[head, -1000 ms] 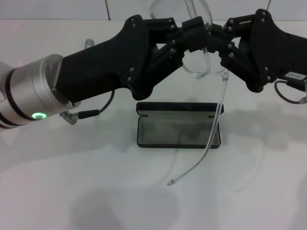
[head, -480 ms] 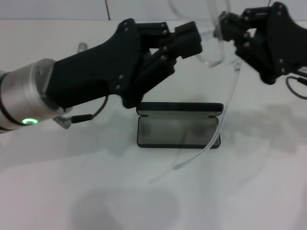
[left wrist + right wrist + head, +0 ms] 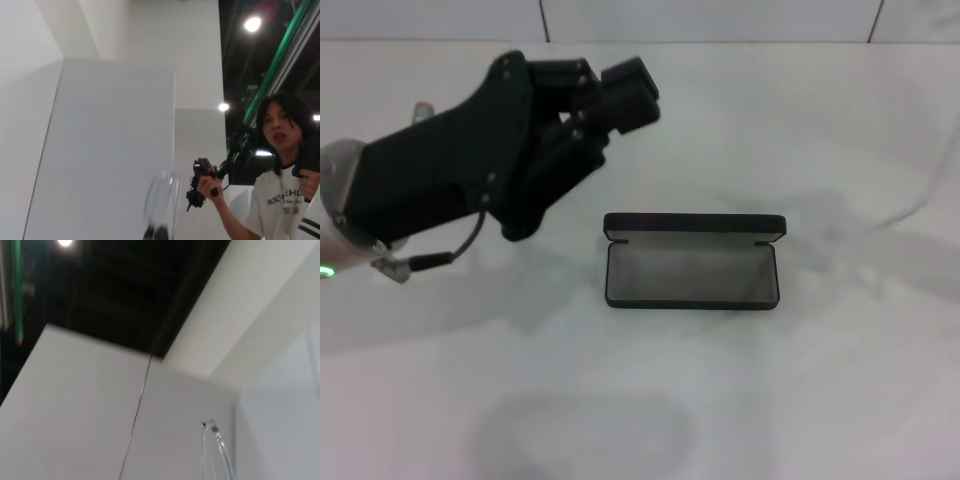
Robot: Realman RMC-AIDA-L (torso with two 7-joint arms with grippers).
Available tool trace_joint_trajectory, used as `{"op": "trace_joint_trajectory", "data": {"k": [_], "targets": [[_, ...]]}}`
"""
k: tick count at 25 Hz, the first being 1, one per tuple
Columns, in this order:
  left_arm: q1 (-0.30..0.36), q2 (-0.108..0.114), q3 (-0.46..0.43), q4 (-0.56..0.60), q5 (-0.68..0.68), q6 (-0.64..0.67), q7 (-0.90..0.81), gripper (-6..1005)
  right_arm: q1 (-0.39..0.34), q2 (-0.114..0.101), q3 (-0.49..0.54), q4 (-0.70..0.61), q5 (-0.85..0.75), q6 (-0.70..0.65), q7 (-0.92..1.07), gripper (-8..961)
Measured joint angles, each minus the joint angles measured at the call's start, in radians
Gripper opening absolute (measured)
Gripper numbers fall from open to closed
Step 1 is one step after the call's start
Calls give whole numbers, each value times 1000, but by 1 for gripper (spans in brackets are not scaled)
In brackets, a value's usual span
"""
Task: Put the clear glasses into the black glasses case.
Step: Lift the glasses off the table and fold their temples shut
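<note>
The left gripper (image 3: 630,85) is held above the worktop's far left part, its fingers pressed together and nothing seen between them. The black glasses case (image 3: 692,262) lies open at the worktop's middle, lid hinged back, grey lining bare. Of the clear glasses (image 3: 930,190) only a thin clear arm is seen at the right edge. They are judged light, springy and slippery, best taken at the bridge. The right gripper is not seen.
</note>
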State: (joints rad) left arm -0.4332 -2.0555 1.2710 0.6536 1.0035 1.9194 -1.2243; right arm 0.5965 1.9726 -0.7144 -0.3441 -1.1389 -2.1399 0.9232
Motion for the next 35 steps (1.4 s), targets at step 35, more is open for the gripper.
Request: {"op": "trace_joint_trajectory", "data": {"k": [35], "targets": [[-124, -42, 308, -58, -181, -71, 125, 66, 157, 54, -279, 127, 279, 149, 19, 65]]}}
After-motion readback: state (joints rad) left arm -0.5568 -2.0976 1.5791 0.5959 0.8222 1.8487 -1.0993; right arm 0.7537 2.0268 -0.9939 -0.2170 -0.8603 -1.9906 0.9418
